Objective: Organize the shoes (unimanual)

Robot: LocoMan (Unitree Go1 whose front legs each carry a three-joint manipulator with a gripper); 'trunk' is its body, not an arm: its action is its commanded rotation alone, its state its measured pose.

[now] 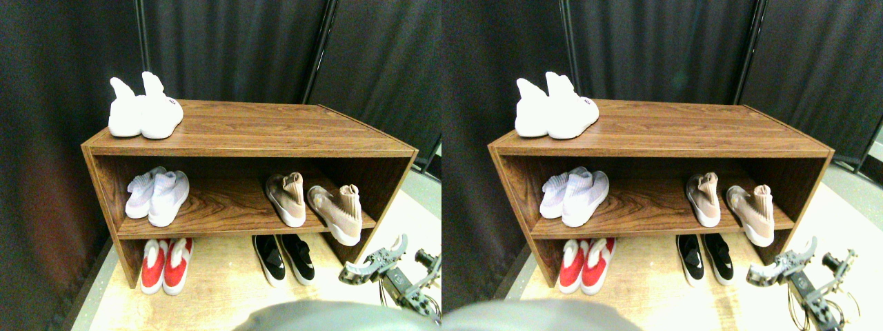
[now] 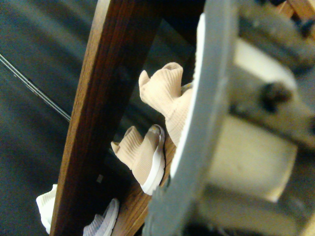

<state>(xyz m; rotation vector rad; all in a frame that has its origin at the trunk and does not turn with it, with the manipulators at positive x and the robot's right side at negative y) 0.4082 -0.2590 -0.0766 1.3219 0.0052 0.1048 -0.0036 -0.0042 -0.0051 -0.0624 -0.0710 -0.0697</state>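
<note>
Nothing is in the right gripper [image 1: 376, 265] as far as I can see; it hangs off the wooden shoe rack's [image 1: 248, 148] lower right corner, touching no shoe, and I can't tell how wide it's open. Tan shoes [image 1: 314, 200] sit on the middle shelf's right side, the right one skewed. Black shoes [image 1: 283, 258] are on the light floor [image 1: 221, 289] beneath. Dark curtains [image 1: 234, 48] hang behind.

I see a wooden shoe rack [image 1: 241, 131] against dark curtains [image 1: 234, 48]. White high-cuff shoes [image 1: 143, 110] stand on its top at the left. Pale lilac shoes [image 1: 157, 196] sit on its middle shelf, left. Red-and-white shoes [image 1: 165, 265] rest on the floor [image 1: 221, 293] beneath them.
</note>
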